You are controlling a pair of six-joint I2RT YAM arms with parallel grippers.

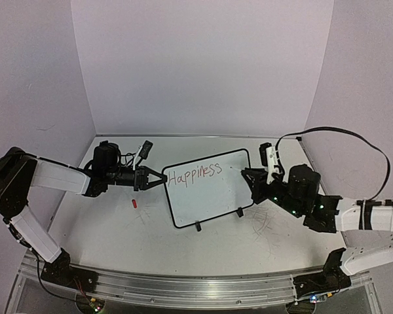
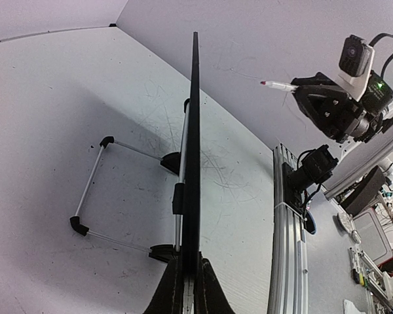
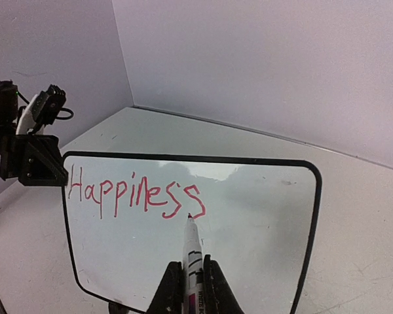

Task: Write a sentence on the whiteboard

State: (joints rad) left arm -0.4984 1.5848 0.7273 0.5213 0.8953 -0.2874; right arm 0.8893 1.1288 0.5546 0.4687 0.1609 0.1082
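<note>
Left end effector (image 1: 152, 178) clamps the whiteboard (image 1: 209, 199); right end effector (image 3: 187, 288) grips a red marker (image 3: 191, 248). The sentence (image 3: 134, 196) reads "Happiness" so far. The next word should start beneath it.

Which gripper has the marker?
The right gripper: it is shut on the marker, tip at the end of the lettering. The left gripper only clamps the whiteboard by its edge.
</note>
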